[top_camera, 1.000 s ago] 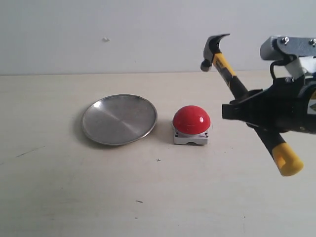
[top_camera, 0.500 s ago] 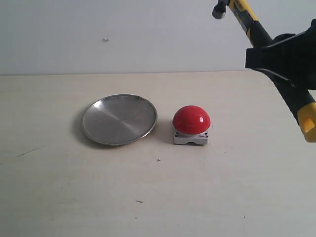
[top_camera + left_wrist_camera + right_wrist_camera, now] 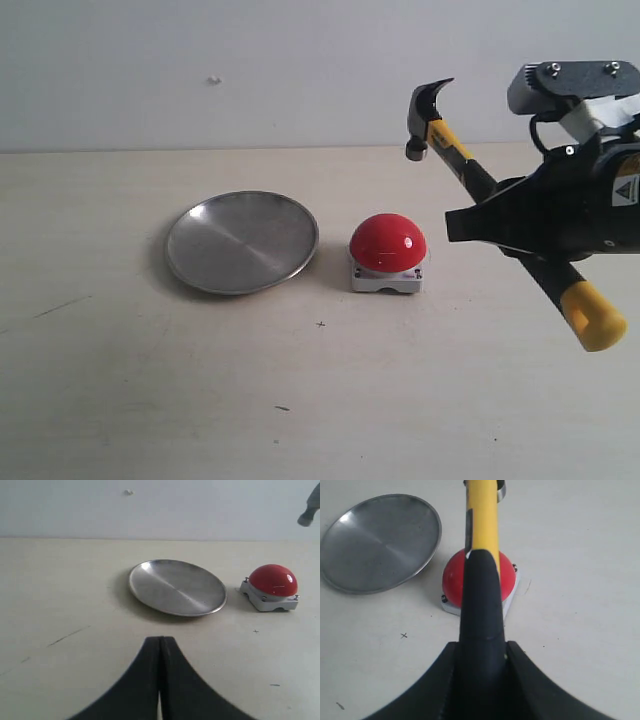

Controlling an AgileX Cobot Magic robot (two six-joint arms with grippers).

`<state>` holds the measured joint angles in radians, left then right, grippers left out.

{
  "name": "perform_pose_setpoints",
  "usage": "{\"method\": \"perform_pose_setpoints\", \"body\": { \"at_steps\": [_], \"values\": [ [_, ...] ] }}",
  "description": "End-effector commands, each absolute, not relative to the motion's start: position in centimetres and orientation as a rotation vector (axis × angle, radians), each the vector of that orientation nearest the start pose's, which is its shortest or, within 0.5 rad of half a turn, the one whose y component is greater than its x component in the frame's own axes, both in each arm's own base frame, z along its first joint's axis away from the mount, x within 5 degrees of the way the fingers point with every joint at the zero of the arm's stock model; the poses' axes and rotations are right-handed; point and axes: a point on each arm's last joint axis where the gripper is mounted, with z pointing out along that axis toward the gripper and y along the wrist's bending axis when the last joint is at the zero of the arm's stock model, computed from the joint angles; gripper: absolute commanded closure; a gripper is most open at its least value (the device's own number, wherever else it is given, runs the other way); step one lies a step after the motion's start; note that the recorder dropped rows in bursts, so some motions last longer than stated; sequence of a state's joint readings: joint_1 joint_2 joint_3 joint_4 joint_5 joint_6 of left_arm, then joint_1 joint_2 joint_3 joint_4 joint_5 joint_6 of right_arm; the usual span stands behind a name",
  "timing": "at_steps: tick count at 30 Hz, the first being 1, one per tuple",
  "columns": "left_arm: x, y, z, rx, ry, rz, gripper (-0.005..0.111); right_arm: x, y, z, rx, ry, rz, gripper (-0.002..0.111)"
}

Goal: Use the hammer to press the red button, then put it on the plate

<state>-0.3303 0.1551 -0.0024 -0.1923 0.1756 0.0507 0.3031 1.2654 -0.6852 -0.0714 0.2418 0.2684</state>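
Exterior view: hammer (image 3: 470, 165) tilted, head up-left above red button (image 3: 388, 243).

Right arm: reaches in from the right edge of the exterior view, wrist held in the air.
Right gripper (image 3: 478, 225): black fingers clamped on the black handle of the hammer (image 3: 465, 160), tips pointing left; the handle runs between them in the wrist view (image 3: 481, 647).
Left gripper (image 3: 161, 647): fingers pressed together, tip to tip.
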Motion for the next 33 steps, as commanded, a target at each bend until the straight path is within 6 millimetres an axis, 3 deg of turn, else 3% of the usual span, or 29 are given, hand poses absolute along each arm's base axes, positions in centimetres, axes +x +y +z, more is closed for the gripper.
{"method": "perform_pose_setpoints", "body": {
  "at_steps": [1,5,8,15,18,24,33],
  "values": [
    [6.2,-2.4,18.9,0.194,1.807,-0.363,0.107,25.6,7.9,24.0,-0.132,2.223,0.258,0.108],
    [6.2,-2.4,18.9,0.194,1.807,-0.363,0.107,25.5,7.9,24.7,-0.103,2.187,0.285,0.108],
    [6.2,-2.4,18.9,0.194,1.807,-0.363,0.107,25.1,8.9,23.9,-0.148,2.238,0.293,0.108],
    [6.2,-2.4,18.9,0.194,1.807,-0.363,0.107,25.4,11.5,17.2,-0.262,2.436,0.281,0.108],
    [6.2,-2.4,18.9,0.194,1.807,-0.363,0.107,25.7,11.9,19.8,-0.199,2.262,0.374,0.108],
    [6.2,-2.4,18.9,0.194,1.807,-0.363,0.107,23.7,11.1,25.4,-0.181,2.057,0.441,0.108],
    [6.2,-2.4,18.9,0.194,1.807,-0.363,0.107,21.1,9.8,30.1,-0.207,1.887,0.45,0.108]
  ]
}}
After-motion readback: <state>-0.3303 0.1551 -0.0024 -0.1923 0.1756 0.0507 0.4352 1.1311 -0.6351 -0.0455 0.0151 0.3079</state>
